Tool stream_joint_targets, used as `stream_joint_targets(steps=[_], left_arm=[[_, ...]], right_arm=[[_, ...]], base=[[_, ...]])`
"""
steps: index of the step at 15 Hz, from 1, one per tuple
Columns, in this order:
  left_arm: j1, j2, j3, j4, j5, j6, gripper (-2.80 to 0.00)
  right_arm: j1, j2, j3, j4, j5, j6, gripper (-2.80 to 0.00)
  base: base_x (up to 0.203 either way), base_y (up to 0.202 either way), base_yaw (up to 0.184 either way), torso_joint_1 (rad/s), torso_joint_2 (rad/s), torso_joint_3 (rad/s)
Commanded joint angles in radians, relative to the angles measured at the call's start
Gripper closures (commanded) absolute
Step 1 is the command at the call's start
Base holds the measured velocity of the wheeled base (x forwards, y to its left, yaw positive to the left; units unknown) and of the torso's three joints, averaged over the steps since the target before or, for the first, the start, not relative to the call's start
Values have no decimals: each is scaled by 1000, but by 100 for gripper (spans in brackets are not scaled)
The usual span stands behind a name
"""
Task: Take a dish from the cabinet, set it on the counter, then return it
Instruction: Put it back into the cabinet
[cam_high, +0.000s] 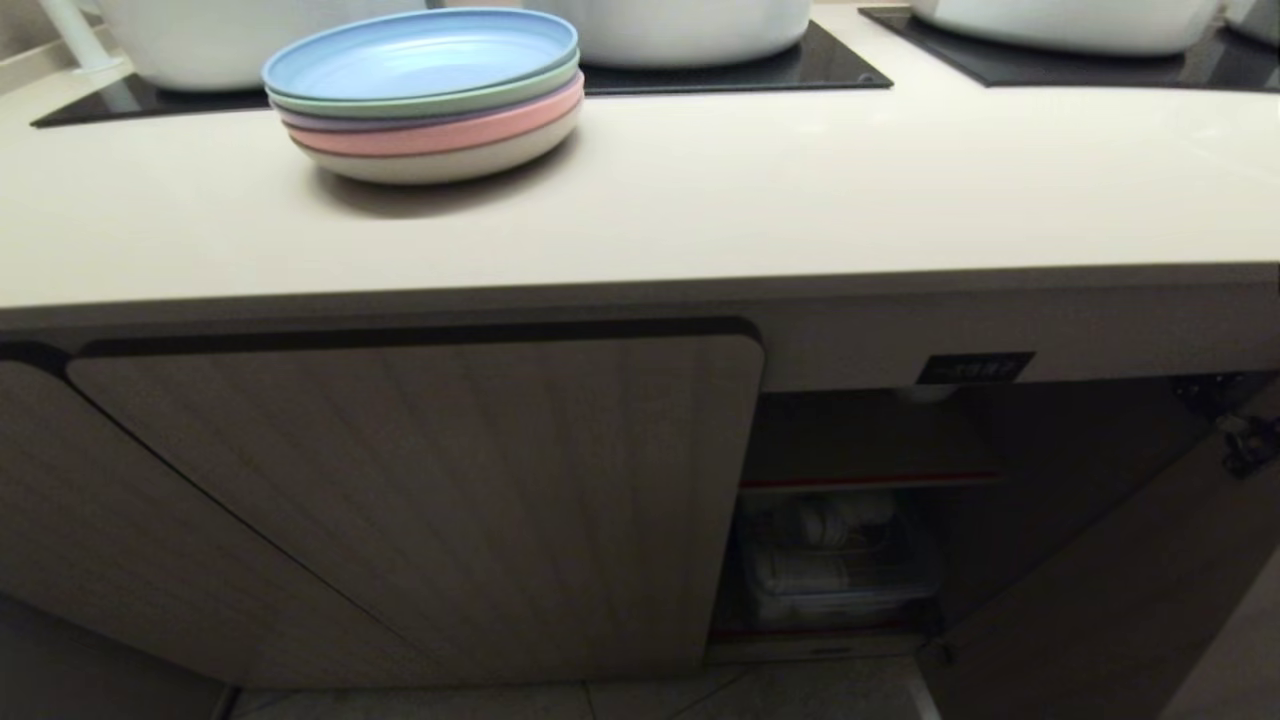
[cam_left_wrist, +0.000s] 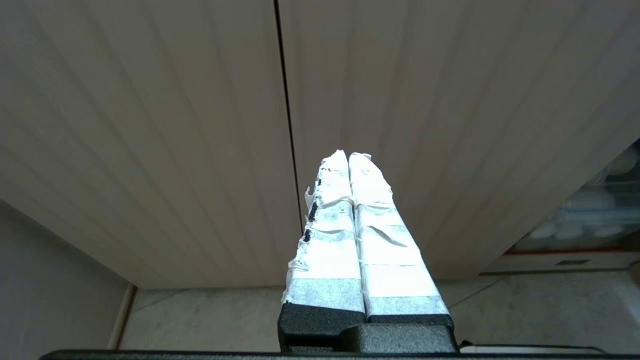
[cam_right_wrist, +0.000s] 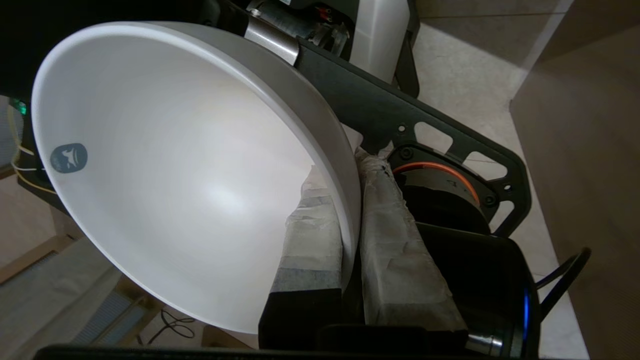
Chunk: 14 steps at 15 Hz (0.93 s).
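A stack of pastel round plates (cam_high: 425, 95), blue on top, is sitting toward the back left of the long smooth beige worktop (cam_high: 760, 190), in front of the black glass cooktop panels (cam_high: 740, 70). Large white bowls are resting on the panels. Below its front edge, right of centre, the beige ribbed-door cabinet (cam_high: 850, 510) is standing open, white crockery dimly showing behind its red-edged shelf.

The left tool (cam_left_wrist: 348, 157) is hanging clenched and empty, pointing at a closed ribbed door (cam_left_wrist: 175, 150). The right tool (cam_right_wrist: 345, 220) is gripping the small plain white ceramic bowl (cam_right_wrist: 175, 170) by its rim, one finger inside, one outside, low beside the robot's base, outside the head view.

Judging by this, the bowl is out of the cabinet; whether it is heading for the worktop or back inside is not showing.
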Motion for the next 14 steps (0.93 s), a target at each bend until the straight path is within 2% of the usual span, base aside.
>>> stream_joint_targets(steps=[1,11,14], left_arm=[[0,0,0,-1,-1,-1,0],[0,0,0,-1,0,-1,0],[0,0,0,-1,-1,-1,0]], right_arm=[[-1,0,0,5,1,-1,0],[-1,0,-2,14,1,-1,0],[0,0,0,23,1,-2,0]], base=[[0,0,0,-192,479,283],[0,0,0,-152,467,304],[0,0,0,-44,176,132]])
